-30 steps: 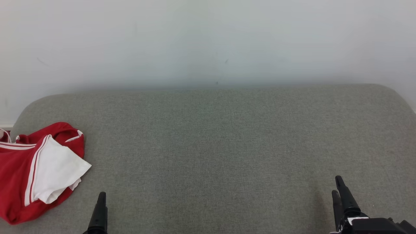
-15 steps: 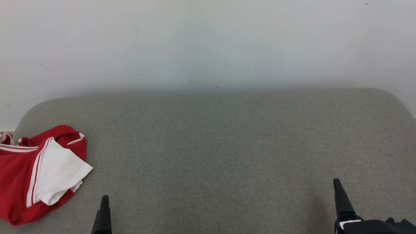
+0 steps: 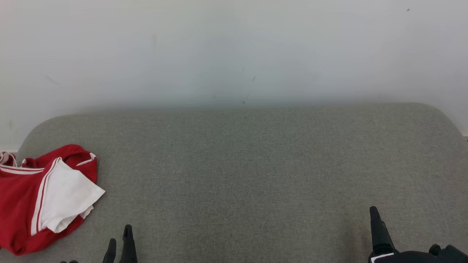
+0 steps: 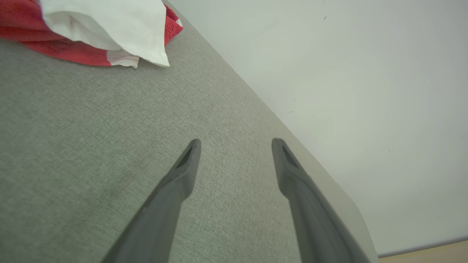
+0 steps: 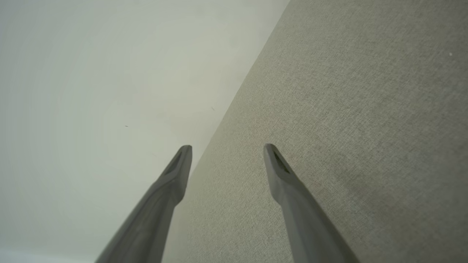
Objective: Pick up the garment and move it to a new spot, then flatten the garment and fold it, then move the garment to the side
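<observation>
The garment (image 3: 40, 197) is red with white panels and white stripes. It lies crumpled at the left end of the grey fabric surface (image 3: 248, 164), partly cut off by the left edge of the head view. My left gripper (image 3: 120, 237) rises from the bottom edge, to the right of the garment and apart from it. The left wrist view shows its jaws open (image 4: 236, 144) over bare fabric, with the garment (image 4: 102, 33) at the top left. My right gripper (image 3: 374, 215) is at the lower right, far from the garment. It stands open (image 5: 226, 148) with nothing between its fingers.
A pale wall (image 3: 234, 51) stands right behind the grey surface's far edge. The surface has rounded corners at the far left and far right. A strip of light wooden floor (image 4: 424, 254) shows beyond its end.
The whole head view has slid down a little, so the camera moved. Both grippers sit lower in the view. The left one has shifted right and now shows two fingertips. The garment lies unchanged.
</observation>
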Tool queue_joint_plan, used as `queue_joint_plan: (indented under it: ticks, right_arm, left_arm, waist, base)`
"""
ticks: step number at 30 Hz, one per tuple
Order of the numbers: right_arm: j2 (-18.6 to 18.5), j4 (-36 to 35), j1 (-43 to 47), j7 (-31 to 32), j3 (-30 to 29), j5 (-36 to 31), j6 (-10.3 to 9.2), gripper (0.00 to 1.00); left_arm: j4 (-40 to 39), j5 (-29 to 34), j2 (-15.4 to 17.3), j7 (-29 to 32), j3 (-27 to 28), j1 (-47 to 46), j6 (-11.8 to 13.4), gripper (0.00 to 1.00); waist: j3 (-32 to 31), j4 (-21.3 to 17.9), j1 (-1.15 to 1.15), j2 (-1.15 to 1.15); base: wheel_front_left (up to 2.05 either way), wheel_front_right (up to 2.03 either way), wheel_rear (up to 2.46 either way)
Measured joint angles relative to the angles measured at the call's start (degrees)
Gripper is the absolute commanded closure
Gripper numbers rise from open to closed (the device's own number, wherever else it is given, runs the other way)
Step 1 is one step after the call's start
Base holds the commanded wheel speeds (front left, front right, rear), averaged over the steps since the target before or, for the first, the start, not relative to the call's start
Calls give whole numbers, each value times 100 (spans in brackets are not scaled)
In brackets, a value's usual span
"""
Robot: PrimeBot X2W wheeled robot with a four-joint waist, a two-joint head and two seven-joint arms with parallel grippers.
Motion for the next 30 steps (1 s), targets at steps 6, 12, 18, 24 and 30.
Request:
queue_joint_plan:
  ticks: [6, 12, 18, 24, 30]
  right_arm:
    - [0, 49, 0, -99, 35, -662, 0, 0]
    - [0, 80, 4, -201, 35, -1283, 0, 0]
    - [0, 94, 12, -286, 115, -1869, 0, 0]
    - [0, 96, 38, -357, 203, -2485, 0, 0]
    - [0, 91, 104, -445, 227, -2885, 0, 0]
  left_arm:
    - [-27, 699, 4, -101, -23, 38, 63, 0]
    - [-19, 1327, 8, -201, -38, 56, 121, 0]
    - [35, 1874, 46, -296, -84, 56, 138, 0]
    - [76, 2334, 63, -392, -120, 54, 158, 0]
    - [142, 2697, 79, -469, -151, 54, 153, 0]
  waist:
    - [-36, -5, 0, 0]
    - [-77, -7, 0, 0]
    - [-113, -4, 0, 0]
    - [-150, -4, 0, 0]
    - [-183, -7, 0, 0]
  base:
    - [0, 0, 0]
    - [0, 0, 0]
    - [0, 0, 0]
    - [0, 0, 0]
    - [0, 0, 0]
